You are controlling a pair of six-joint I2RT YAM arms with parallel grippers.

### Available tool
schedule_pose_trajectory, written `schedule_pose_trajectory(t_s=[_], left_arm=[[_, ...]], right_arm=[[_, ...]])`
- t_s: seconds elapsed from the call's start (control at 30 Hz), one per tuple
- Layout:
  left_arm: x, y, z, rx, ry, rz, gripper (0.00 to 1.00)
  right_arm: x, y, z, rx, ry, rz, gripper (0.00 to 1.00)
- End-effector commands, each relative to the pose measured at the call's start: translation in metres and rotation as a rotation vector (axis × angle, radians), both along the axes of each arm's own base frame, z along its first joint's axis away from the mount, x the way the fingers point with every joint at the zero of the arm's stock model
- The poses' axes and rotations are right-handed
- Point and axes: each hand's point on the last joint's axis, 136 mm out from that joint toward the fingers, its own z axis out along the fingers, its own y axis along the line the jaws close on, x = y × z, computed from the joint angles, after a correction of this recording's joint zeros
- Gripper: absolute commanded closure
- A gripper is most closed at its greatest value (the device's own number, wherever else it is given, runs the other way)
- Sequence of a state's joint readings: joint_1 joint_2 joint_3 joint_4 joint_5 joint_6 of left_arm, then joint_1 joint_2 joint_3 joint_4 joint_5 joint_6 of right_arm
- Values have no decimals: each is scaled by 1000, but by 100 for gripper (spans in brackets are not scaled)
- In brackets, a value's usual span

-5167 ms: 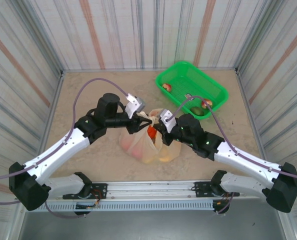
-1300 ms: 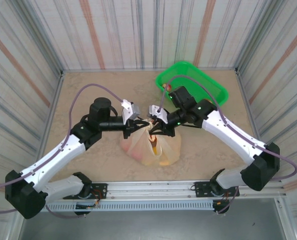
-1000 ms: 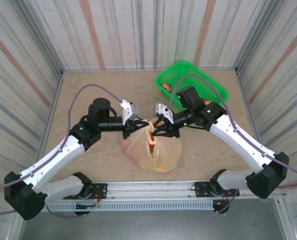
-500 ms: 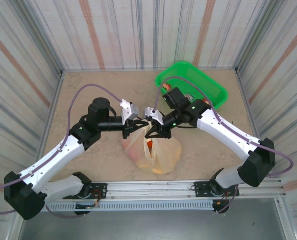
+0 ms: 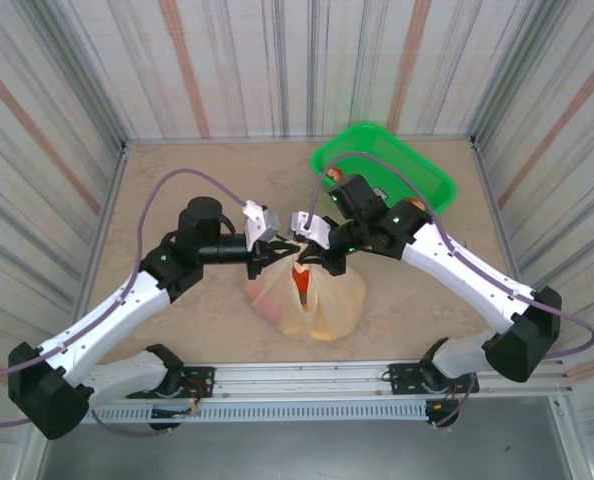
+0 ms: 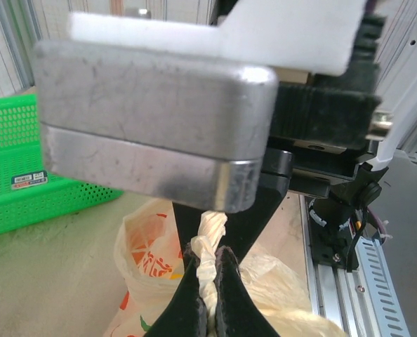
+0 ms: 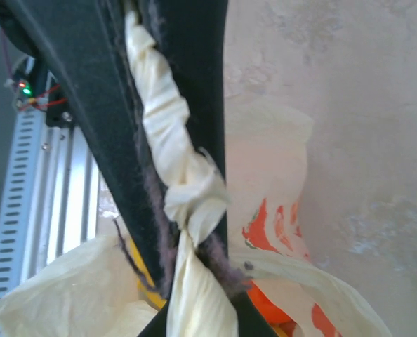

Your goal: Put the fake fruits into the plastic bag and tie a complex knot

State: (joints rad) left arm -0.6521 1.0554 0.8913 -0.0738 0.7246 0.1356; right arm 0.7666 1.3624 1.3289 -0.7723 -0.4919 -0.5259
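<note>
Fingers of my left gripper stand narrow, pinched on the twisted handles of the plastic bag. In the left wrist view the cream strand goes up between the two dark tips. Just below these fingers the bag swells out, with orange slice prints on it, and spreads over the worktop toward the arm bases. Whether its bottom rests there I cannot tell. Through the thin film under the pinch I see fake fruits, orange-red and yellow, not clear one by one. Just right of the left fingers comes my right gripper. Its fingers also close tight on the twisted handles, which run as a thin twisted strand between them. Beyond the right fingers, on the far side, stands a green basket with one red fruit at the corner nearest to them.
</note>
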Motion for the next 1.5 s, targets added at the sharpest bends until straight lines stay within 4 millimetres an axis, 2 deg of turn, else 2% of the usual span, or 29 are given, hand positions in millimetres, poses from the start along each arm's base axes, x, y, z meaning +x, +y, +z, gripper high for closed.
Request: schedule_pose_trajectory(t_s=[0.0, 0.13, 0.4, 0.53, 0.57, 0.63, 0.73, 0.83, 0.93, 1.03, 1.17, 1.33, 1.4, 1.47], left_arm=[[-5, 7, 12, -9, -55, 16, 100], [-6, 8, 14, -14, -43, 29, 100], [-20, 1, 19, 14, 22, 0, 100], [-13, 4, 16, 43, 37, 57, 100], [-13, 5, 16, 43, 36, 64, 96], [-15, 6, 20, 28, 45, 63, 77], [-22, 7, 27, 1, 70, 49, 54], [-24, 14, 34, -27, 86, 75, 37], [-28, 23, 43, -62, 98, 94, 30], [-37, 30, 56, -92, 94, 79, 28], [-55, 38, 77, -116, 73, 42, 28], [-71, 52, 102, -176, 91, -7, 38], [-64, 59, 110, -212, 105, 26, 49], [-44, 67, 110, -225, 118, 136, 56]], right_arm=[[19, -24, 13, -76, -164, -81, 100], [36, -23, 28, -46, -332, -132, 100], [68, -16, 54, -39, -843, -220, 100], [59, -15, 53, -69, -863, -156, 98], [59, -16, 56, -69, -872, -165, 99], [57, -16, 60, -49, -887, -170, 100], [56, -15, 64, -8, -920, -172, 100], [55, -13, 66, 33, -938, -171, 100], [54, -10, 60, 44, -959, -150, 100], [56, -7, 56, 52, -1008, -145, 100], [58, -4, 62, 85, -1109, -149, 100], [58, -4, 63, 87, -1203, -136, 100], [56, -3, 60, 73, -1236, -111, 98], [54, -2, 59, 57, -1260, -84, 97]])
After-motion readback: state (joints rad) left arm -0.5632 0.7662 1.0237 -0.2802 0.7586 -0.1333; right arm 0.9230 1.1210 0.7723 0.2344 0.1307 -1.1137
